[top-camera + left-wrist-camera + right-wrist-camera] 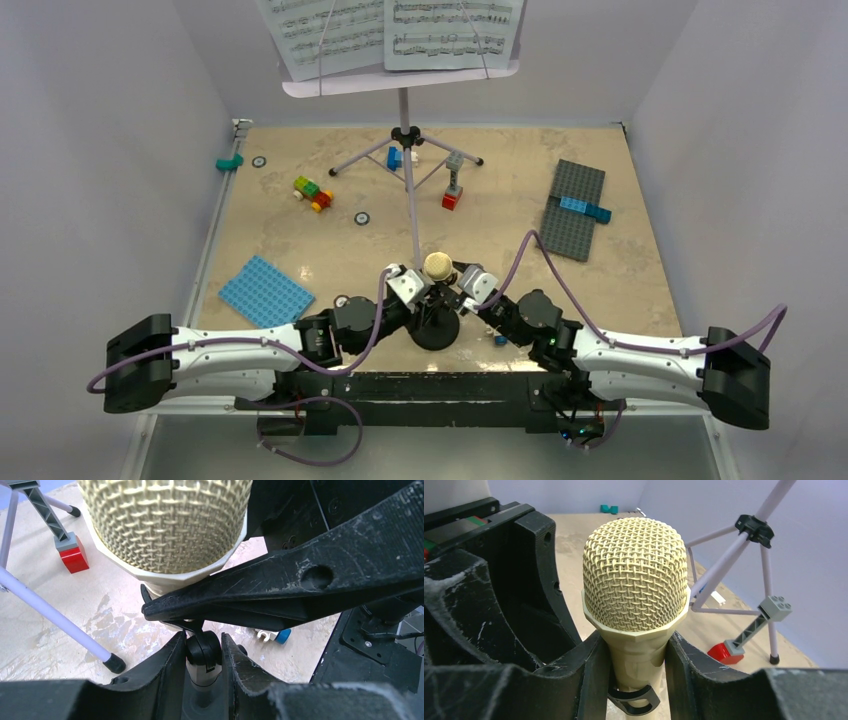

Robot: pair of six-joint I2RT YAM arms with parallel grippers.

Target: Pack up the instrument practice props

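Two grippers of mine meet just to the 6 o'clock side of the table's middle, both on the same prop. Starting at the left of the top view, a blue studded baseplate (265,292) lies flat at about 8 o'clock, and a small cluster of coloured bricks (312,192) sits near 10 o'clock.

My left gripper (430,298) reaches in from 8 o'clock of the black round-base mic stand (435,328). In the left wrist view its two fingers (165,680) press on either side of the stand's black neck joint, so it is clamped on the stand just below the clip.

The cream-yellow toy microphone (437,265) stands upright in that clip, mesh head up.

My right gripper (455,287) comes in from 4 o'clock. In the right wrist view its fingers (591,680) touch both sides of the microphone's handle right under the mesh head, so it is closed on the handle, above the black clip.

At 12 o'clock the lilac perforated music stand (404,150) stands on its thin tripod, its front leg reaching close to the microphone, with the white sheet-music pages (400,30) resting on its shelf. A red-and-grey brick tower (453,185) stands beside the tripod's right leg.

Farther right, at about 2 o'clock, a grey studded baseplate (572,210) lies flat with blue bricks on it.
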